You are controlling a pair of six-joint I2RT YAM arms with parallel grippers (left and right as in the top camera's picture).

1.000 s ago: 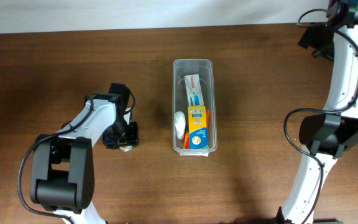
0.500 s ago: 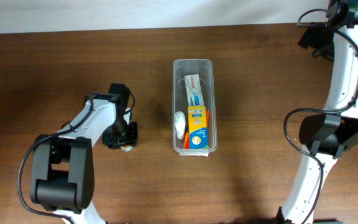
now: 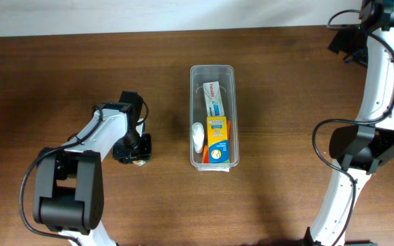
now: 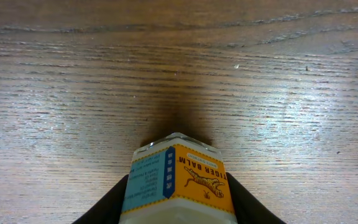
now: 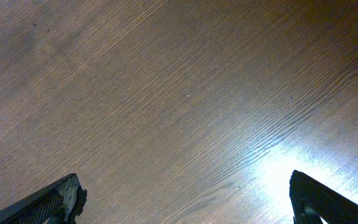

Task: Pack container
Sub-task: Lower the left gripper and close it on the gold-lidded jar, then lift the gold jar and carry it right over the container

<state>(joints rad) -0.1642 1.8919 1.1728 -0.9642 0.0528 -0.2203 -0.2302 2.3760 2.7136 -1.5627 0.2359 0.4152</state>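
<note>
Left gripper (image 4: 178, 206) narrowed onto faceted glass jar (image 4: 178, 177), clear plastic container (image 3: 212, 69) apart

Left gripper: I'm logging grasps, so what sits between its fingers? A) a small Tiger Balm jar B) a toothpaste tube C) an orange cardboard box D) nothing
A: in the left wrist view, the dark fingers of the left gripper press against both sides of the Tiger Balm jar.

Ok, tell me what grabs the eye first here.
The clear container at mid-table stands out first, already holding a toothpaste box and an orange box. Left of it, the left gripper clasps a Tiger Balm jar; the right gripper hangs open over wood.
</note>
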